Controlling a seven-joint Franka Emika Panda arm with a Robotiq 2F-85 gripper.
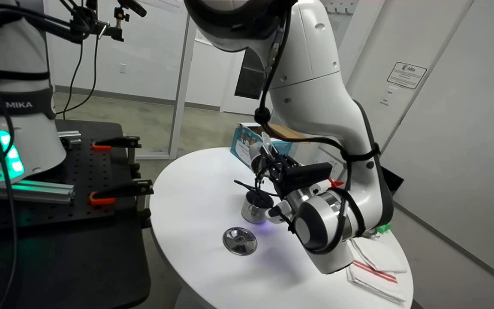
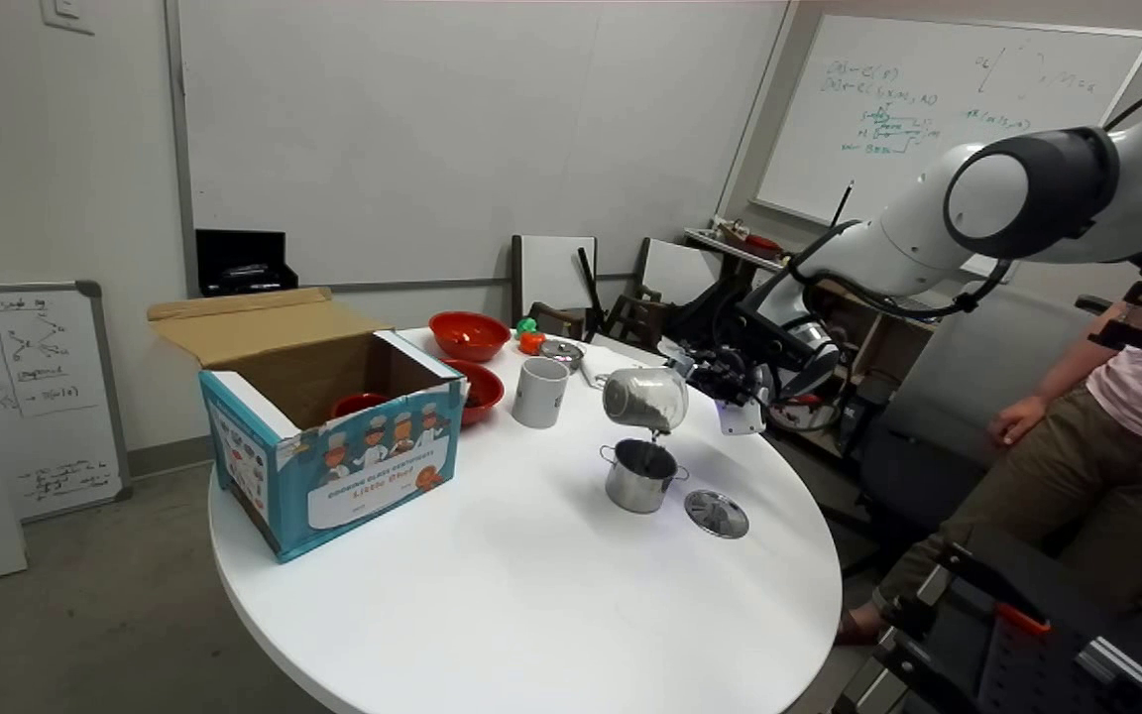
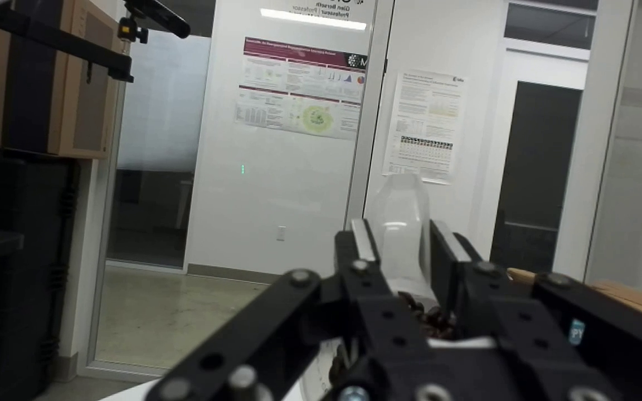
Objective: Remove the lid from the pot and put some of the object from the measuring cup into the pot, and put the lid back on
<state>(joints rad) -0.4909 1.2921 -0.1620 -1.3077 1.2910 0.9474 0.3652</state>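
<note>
The silver pot (image 2: 638,488) stands uncovered on the white table; it also shows in an exterior view (image 1: 253,211). Its inside looks dark. The round silver lid (image 2: 717,514) lies flat on the table beside it, and also shows in an exterior view (image 1: 239,241). My gripper (image 3: 400,225) is shut on the handle of the clear measuring cup (image 2: 642,397). The cup is tilted on its side over the pot, its mouth low. Dark bits show between its rim and the pot. In the wrist view dark red-brown beans (image 3: 435,323) show behind my fingers.
A blue open cardboard box (image 2: 383,456) stands on the table. A white mug (image 2: 539,393), red bowls (image 2: 470,335) and a silver vessel (image 2: 561,352) are at the back. Folded white cloths (image 1: 378,257) lie near the table edge. A person (image 2: 1116,397) stands beyond the table.
</note>
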